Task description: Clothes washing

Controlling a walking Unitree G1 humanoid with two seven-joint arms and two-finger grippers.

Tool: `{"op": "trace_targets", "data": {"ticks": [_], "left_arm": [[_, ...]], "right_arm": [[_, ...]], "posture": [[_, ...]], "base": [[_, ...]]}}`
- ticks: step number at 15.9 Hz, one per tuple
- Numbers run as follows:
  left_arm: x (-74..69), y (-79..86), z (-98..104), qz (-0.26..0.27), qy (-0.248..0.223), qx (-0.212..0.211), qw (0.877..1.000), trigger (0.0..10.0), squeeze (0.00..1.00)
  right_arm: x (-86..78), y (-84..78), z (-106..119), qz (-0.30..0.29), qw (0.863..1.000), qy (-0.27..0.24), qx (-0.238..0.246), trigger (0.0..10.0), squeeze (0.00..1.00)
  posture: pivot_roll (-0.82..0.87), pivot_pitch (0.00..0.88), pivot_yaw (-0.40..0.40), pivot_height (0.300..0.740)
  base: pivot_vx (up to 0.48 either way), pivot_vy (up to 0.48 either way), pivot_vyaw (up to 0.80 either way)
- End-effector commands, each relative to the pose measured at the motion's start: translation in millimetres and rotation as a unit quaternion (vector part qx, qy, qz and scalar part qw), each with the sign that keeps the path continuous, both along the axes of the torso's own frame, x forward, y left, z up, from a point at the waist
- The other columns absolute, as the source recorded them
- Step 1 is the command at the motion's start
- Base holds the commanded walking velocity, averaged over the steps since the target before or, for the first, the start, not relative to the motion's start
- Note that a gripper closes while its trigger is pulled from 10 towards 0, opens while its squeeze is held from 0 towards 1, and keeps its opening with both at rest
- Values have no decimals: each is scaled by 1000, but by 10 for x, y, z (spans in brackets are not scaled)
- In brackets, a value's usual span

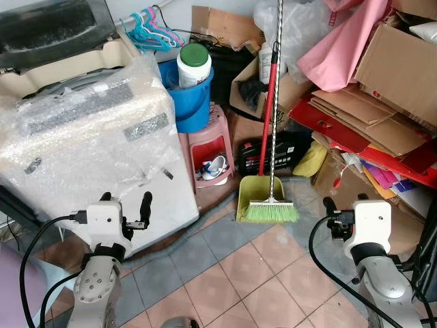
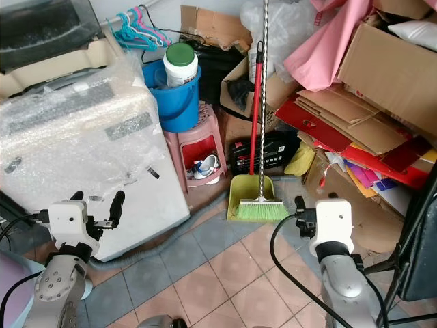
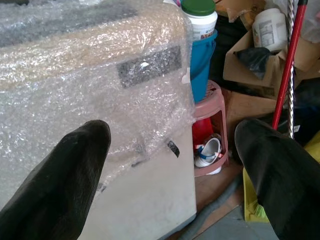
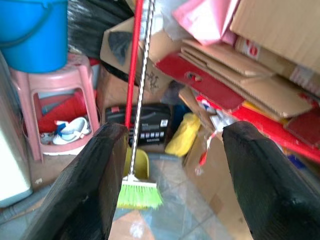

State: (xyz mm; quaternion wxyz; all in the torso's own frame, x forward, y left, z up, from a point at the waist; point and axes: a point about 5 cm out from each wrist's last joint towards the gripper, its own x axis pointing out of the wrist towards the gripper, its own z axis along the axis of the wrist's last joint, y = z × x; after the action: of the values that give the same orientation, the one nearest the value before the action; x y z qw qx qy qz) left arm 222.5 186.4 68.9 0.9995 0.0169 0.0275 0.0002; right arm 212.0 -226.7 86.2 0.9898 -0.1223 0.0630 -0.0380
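A beige washing machine [image 1: 89, 147] wrapped in bubble wrap stands at the left, its dark lid [image 1: 51, 27] raised at the back. My left gripper [image 1: 126, 205] hovers open in front of the machine's lower front corner, apart from it; in the left wrist view its fingers [image 3: 60, 180] frame the wrapped front panel [image 3: 100, 100]. My right gripper [image 4: 170, 135] is held open over the tiled floor at the right with nothing between its fingers. It faces the broom and the cardboard pile. I see no loose clothes near either gripper.
A pink stool [image 1: 212, 147] beside the machine carries a blue bucket [image 1: 191, 102] and a green-lidded white jar [image 1: 193, 65]. A broom with a twisted silver-and-black handle [image 1: 270, 137] stands in a green dustpan [image 1: 252, 195]. Cardboard boxes [image 1: 389, 75] and pink cloth [image 1: 341, 48] pile up at the right. Tiled floor [image 1: 239, 280] lies ahead.
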Motion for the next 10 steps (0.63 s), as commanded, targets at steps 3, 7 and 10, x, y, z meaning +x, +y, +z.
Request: {"op": "trace_targets", "data": {"ticks": [3,7,10], "left_arm": [[-49,77,-84,22,19,-1,1000,10000,0],[35,-31,-19,34,-7,-22,999,10000,0],[138,-57,46,34,-29,10,999,10000,0]], "right_arm": [[8,96,12,20,1000,-4,-3,10000,0],[217,176,42,59,998,-6,10,10000,0],[448,273,87,78,997,-19,2,10000,0]], "posture": [[-136,0,98,740],[-67,0,6,740],[-30,0,-16,740]], "base": [[0,0,790],[0,0,392],[0,0,0]]}}
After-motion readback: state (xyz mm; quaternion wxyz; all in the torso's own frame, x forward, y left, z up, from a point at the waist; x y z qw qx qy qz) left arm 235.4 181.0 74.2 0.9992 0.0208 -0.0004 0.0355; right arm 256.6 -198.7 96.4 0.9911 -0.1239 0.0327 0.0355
